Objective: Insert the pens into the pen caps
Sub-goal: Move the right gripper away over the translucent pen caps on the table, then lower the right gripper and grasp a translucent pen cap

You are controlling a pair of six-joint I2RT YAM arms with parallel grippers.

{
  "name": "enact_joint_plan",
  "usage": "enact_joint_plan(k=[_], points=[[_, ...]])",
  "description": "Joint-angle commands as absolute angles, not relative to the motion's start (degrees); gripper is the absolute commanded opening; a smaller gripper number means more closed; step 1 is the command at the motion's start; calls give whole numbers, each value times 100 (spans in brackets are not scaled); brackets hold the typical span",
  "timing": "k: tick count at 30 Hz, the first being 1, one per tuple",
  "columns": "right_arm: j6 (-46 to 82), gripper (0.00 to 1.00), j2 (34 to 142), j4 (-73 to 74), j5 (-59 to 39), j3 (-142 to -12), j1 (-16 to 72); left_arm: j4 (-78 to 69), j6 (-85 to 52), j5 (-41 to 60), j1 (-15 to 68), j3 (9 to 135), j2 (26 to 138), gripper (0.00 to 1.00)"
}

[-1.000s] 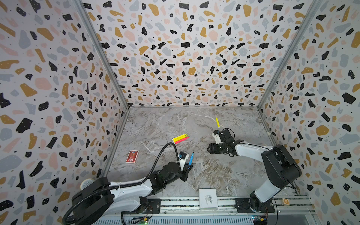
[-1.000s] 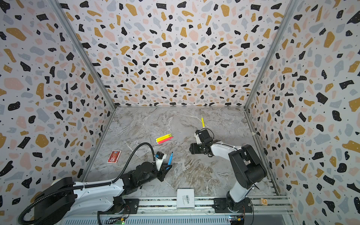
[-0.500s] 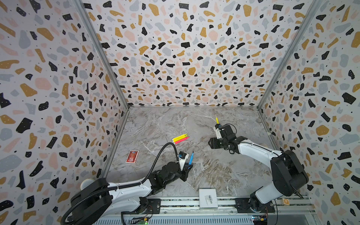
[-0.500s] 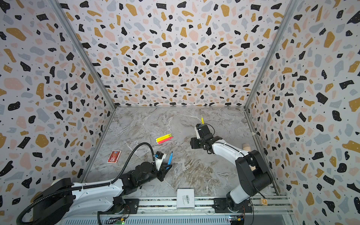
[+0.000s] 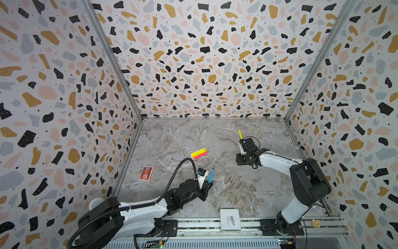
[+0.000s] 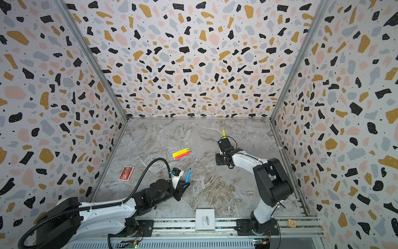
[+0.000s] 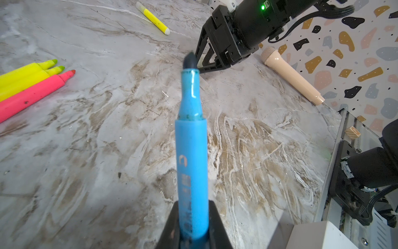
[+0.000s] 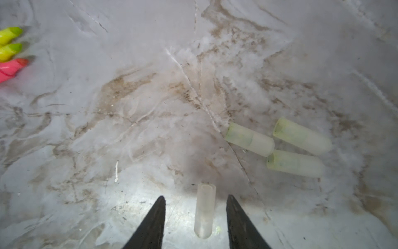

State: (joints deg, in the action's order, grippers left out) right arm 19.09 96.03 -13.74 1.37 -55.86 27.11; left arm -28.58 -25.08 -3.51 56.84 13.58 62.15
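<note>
Since half a second ago our right arm's elbow has swung back in from the right wall, while its gripper hangs over nearly the same patch of table. Our left arm and its pen have not shifted.

Our right gripper (image 8: 196, 196) points down at the table (image 5: 172, 138) with its jaws apart and holds nothing. A clear cap (image 8: 204, 211) lies flat between the two fingers (image 8: 155, 217) and touches neither. Just past it, the greenish caps (image 8: 295, 163), three of them, lie bunched together on the table. In both top views this gripper sits right of the table's middle.

Our left gripper (image 7: 192, 224) is clamped tight on the lower barrel of the blue pen (image 7: 191, 151). The pen sticks up out of the jaws above the front of the table, left of the middle, slightly tilted. Its dark tip is bare.

Further out, two yellow pens (image 5: 198, 151) and a pink pen (image 5: 201, 155) lie side by side and touching in the middle of the table, all uncapped. They are farther back than our left gripper and well left of our right one. A lone yellow pen (image 5: 240, 134) lies just behind our right wrist, toward the back wall.

A red card (image 5: 146, 173) lies near the left wall. In the left wrist view a beige microphone (image 7: 290, 75) rests by the right wall. A white box (image 5: 230, 219) sits at the table's front edge by the rail.
</note>
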Motion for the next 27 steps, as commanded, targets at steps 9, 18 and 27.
enact_joint_plan(k=[9, 18, 27], points=[[1801, 40, 9891, -1525, 270, -5739, 2707, -3108, -2475, -309, 5660, 1366, 6324, 0], [1795, 32, 10002, -1493, 280, -5638, 2791, -3101, -2479, -308, 5663, 1384, 6335, 0], [1716, 26, 10045, -1596, 505, -5591, 2891, -3050, -2481, -343, 5660, 1371, 6227, 0]])
